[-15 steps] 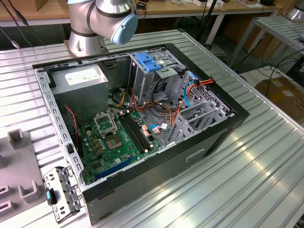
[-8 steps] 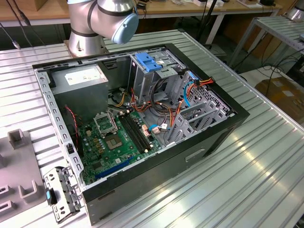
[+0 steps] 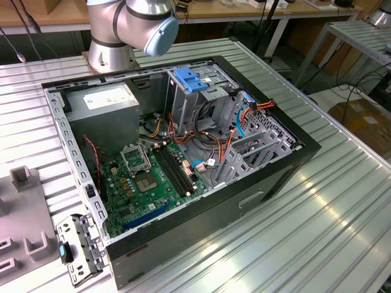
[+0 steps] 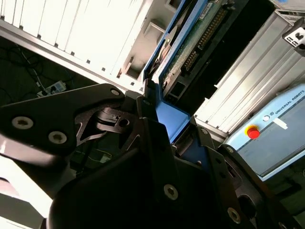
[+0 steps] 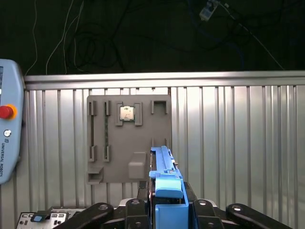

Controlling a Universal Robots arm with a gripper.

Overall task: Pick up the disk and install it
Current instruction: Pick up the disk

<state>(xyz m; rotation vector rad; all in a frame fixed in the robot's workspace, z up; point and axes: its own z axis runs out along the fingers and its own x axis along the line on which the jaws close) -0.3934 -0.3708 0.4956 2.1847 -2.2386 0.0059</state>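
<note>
The arm point(image 3: 131, 24) rises from its base — the gripper point(image 5: 167, 205) sits clamped on the disk point(image 5: 166, 171), black fingers point(image 5: 136, 212) at both sides.

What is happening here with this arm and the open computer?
The arm's claw is shut on the disk, gripping it by its blue carrier frame. In both wrist views the disk sticks out from between the claw's sides. It is held in the air over the ribbed metal table, near a grey fixture plate. In the exterior view the computer case lies open on the table, with its grey drive cage inside. The disk is not yet installed.
</note>
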